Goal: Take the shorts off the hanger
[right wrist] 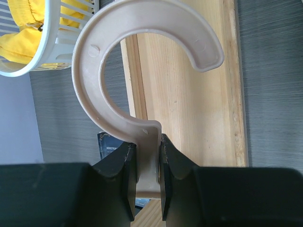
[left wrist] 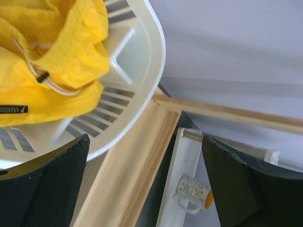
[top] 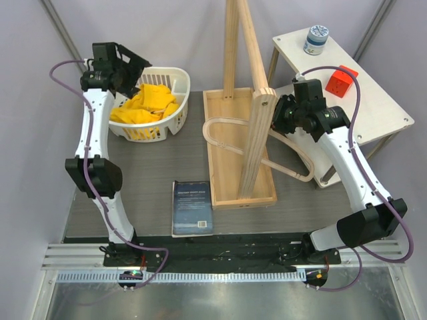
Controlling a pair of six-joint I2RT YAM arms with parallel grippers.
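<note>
Dark grey surface (top: 147,173) beneath two robot arms, pale walls behind: bright yellow fabric shorts (top: 143,105) are seen heaped, wrinkled and floppy, inside a white slatted plastic basket (top: 179,119) at the left rear, well apart from the thin beige plastic hanger (top: 220,123). The garment is bunched into soft folds, a gathered waistband is shown, and a white drawstring (left wrist: 52,86) is looped loose across the cloth. The bare hanger is held above the tray of an upright wooden rack with tray base (top: 257,133). The neck below its curved hook (right wrist: 89,71) is pinched tightly in the right claw (right wrist: 147,153). The left claw (left wrist: 144,151) is held spread wide above the basket rim, with nothing between its fingers.

The removal is judged all but done, yet trouble can be foreseen. The hanger's long loop is crossed by the rack's slanted post, and whether it is threaded round that post cannot be told. If it is lifted carelessly, it could be caught and the rack tipped. Because only the narrow neck is gripped, the hanger could be swung or twisted out of the claw. Should the left claw be lowered, the drawstring or a basket slat could be snagged and the shorts dragged out.
</note>
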